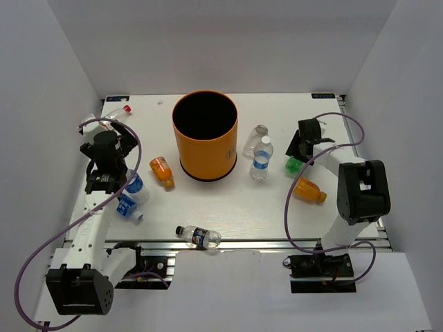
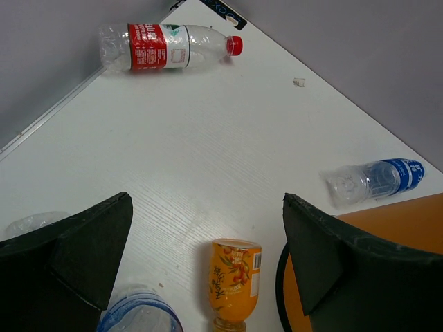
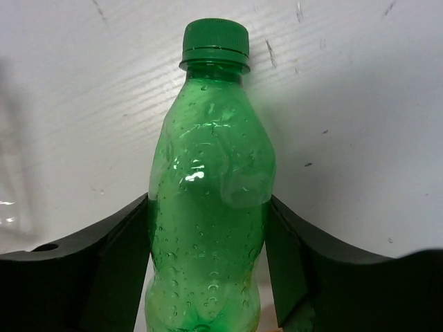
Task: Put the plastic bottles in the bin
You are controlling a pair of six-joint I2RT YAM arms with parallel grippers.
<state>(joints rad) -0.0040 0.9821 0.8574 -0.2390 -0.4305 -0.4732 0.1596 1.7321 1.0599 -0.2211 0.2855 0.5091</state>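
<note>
The green bottle (image 3: 208, 138) is lying low on the surface (image 1: 235, 207), right of the bin (image 1: 205, 155), and the right tool (image 3: 208, 202) is clamping its body, fingers pressing both sides. So the pick-up step seems to be in hand. The next move is calling for a lift clear of the tall rim, a swing left over the black mouth, then a release. The left tool (image 2: 208, 200) is hanging released, fingers wide apart, above the surface near an orange bottle (image 2: 234, 282). The overhead view is showing one bin and nine bottles: one green, two orange and six clear (three blue-labelled, one red, one dark, one unreadable). The left wrist view is also showing a blue-labelled bottle (image 2: 377, 180) just beside the bin, possibly hidden overhead.
</note>
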